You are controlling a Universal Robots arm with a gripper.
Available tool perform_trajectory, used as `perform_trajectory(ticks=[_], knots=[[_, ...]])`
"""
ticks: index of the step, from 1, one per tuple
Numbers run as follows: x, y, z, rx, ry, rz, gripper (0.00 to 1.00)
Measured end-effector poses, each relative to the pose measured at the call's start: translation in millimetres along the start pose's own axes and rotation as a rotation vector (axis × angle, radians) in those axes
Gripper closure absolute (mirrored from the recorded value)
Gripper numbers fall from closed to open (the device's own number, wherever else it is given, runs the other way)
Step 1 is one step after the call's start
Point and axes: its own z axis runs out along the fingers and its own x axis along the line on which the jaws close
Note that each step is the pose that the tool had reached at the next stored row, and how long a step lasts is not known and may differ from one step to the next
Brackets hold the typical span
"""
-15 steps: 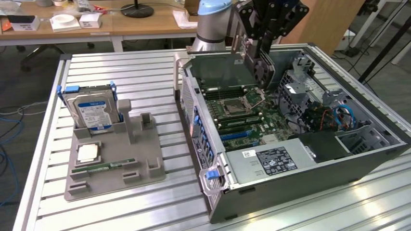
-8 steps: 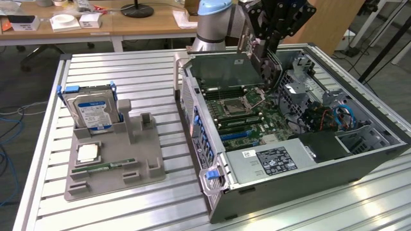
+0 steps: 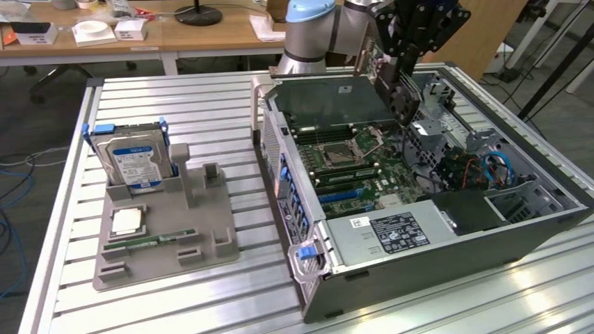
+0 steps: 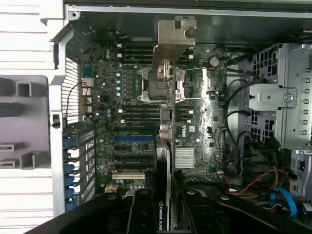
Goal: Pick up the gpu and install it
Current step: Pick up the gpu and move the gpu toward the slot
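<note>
- Table (image 3: pixel 186 306): slatted metal surface carrying all the parts.
- Computer case (image 3: pixel 446 264): lies on its side with the side panel off. The power supply (image 3: pixel 394 233), marked by a white label, sits at the near end.
- Grey holder (image 3: pixel 209 236): stands just beside the case, on the exterior view's left.
  - A slim RAM stick (image 3: pixel 153 241) lies flat near its front.
  - A processor chip (image 3: pixel 127 221) lies behind the stick.
  - A blue-labelled hard drive (image 3: pixel 136 161) stands upright in the far slot.
- Motherboard (image 3: pixel 357 174): exposed on the case floor, with the processor socket (image 3: pixel 339 154) toward the far end. Blue cables (image 3: pixel 496 167) lie in the bay on the exterior view's right.
- Gripper (image 4: pixel 166 214): the fingers (image 4: pixel 141 217) are clamped on the gpu (image 4: pixel 166 127), one on each face of the card.
- Position of the gpu: it hangs from the gripper over the open case, above the motherboard.
  - The wrist view shows it edge-on.
  - The silver end bracket (image 4: pixel 173 41) is at the end farthest from the fingers.
  - The printed black cooler edge sits between the fingers.
  - The card is not seated in any slot.
- Robot arm (image 3: pixel 311 28): rises behind the far end of the case.
- Wooden desks (image 3: pixel 186 35): the farthest items, with white boxes (image 3: pixel 93 31) on top.
</note>
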Motion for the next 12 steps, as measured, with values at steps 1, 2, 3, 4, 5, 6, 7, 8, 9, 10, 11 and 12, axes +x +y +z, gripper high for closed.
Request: perform_trajectory(ticks=[1, 2, 3, 4, 5, 6, 7, 8, 9, 10, 11, 12], knots=[[-2.6, 0.0, 0.1, 0.0000, 0.0000, 0.000, 0.75], [-4.7, 0.1, 0.1, 0.0000, 0.0001, 0.000, 0.75], [-6.7, 0.2, 0.2, 0.0000, 0.0000, 0.000, 0.75], [-8.8, 0.2, 0.3, 0.0000, 0.0000, 0.000, 0.75], [-10.6, 0.2, 0.3, 0.0000, 0.0001, 0.000, 0.75], [-12.5, 0.3, 0.4, 0.0000, 0.0000, 0.000, 0.75], [-14.3, 0.3, 0.4, 0.0000, 0.0000, 0.000, 0.75], [-15.7, 0.4, 0.4, 0.0001, 0.0000, 0.000, 0.75], [-16.5, 0.4, 0.5, 0.0000, 0.0000, 0.000, 0.75], [-16.7, 0.4, 0.5, 0.0000, 0.0000, 0.000, 0.75], [-16.7, 0.4, 0.5, 0.0001, 0.0000, 0.000, 0.75], [-16.7, 0.4, 0.5, 0.0000, 0.0000, 0.000, 0.75]])
